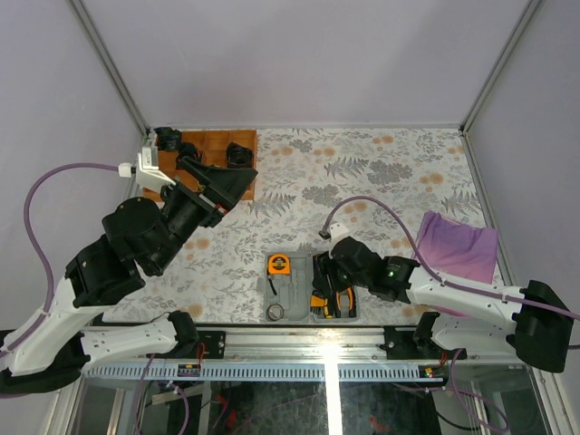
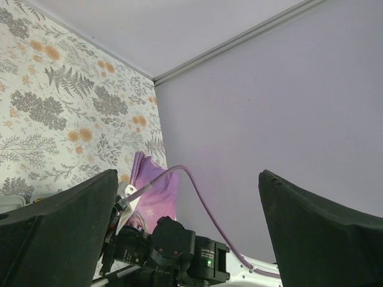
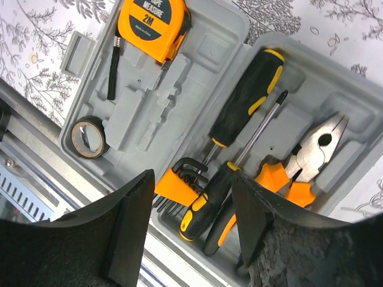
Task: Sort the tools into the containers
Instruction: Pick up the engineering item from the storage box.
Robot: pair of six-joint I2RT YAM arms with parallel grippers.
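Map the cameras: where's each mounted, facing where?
Top external: above, behind the bases, looking down on the table; both arms show.
Left wrist: on the left hand, facing across at the right arm and wall; own fingers show.
Right wrist: on the right hand, looking down into the grey case; own fingers show.
Shared: top and right wrist both see the tape measure.

Lilac walls (image 1: 317, 54) — floral-print tabletop (image 1: 381, 172).

The top view looks down on the whole table (image 1: 362, 172) from high behind its near edge. The left wrist view faces across to the right wall (image 2: 269, 107), catching the purple cloth (image 2: 157, 197). The right wrist view looks down, close over the case (image 3: 149, 101) at the near edge. The top view shows both.
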